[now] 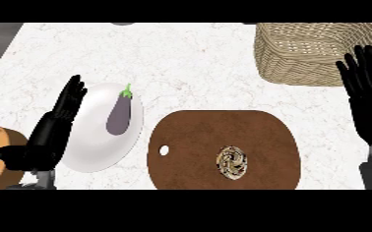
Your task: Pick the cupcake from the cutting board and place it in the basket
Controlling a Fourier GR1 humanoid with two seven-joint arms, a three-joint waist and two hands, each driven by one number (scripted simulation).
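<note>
Head view: cupcake [232, 162] sits on cutting board [224, 150], toward 5 o'clock of its face, untouched. My right hand [359, 96] at 3 o'clock edge, fingers straight, holding nothing; left hand [52, 128] same at 9 o'clock beside plate [91, 142] with eggplant [120, 114]. Basket [312, 53] at 1 o'clock. Risks: top-down pinch may squash frosting, probably soft; lifting low could clip basket rim.

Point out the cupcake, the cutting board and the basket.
cupcake [232, 162], head view, middle of its swirled top.
cutting board [218, 132], head view, bare brown surface above the cupcake.
basket [298, 59], head view, its woven front wall.
</note>
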